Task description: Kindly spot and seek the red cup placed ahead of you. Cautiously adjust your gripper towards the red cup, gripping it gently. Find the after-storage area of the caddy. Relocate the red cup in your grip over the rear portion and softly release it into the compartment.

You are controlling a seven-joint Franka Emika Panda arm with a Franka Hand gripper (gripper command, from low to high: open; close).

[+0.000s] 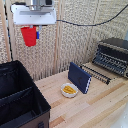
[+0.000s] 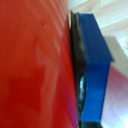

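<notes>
The red cup (image 1: 29, 36) hangs in my gripper (image 1: 33, 31), high at the exterior view's upper left, above the far side of the black caddy (image 1: 40, 102). The gripper is a white boxy hand with blue-tipped fingers shut on the cup. In the wrist view the red cup (image 2: 35, 65) fills most of the picture, with one blue fingertip (image 2: 95, 65) pressed against its wall. The caddy has two bays parted by a black divider (image 1: 15, 95); the farther bay (image 1: 12, 77) lies below the cup.
A flat dark blue case (image 1: 80, 77) leans upright on the wooden table (image 1: 100, 107). A white bowl with yellow contents (image 1: 69, 90) sits in front of it. A toaster oven (image 1: 112, 55) with its rack stands at the exterior view's right.
</notes>
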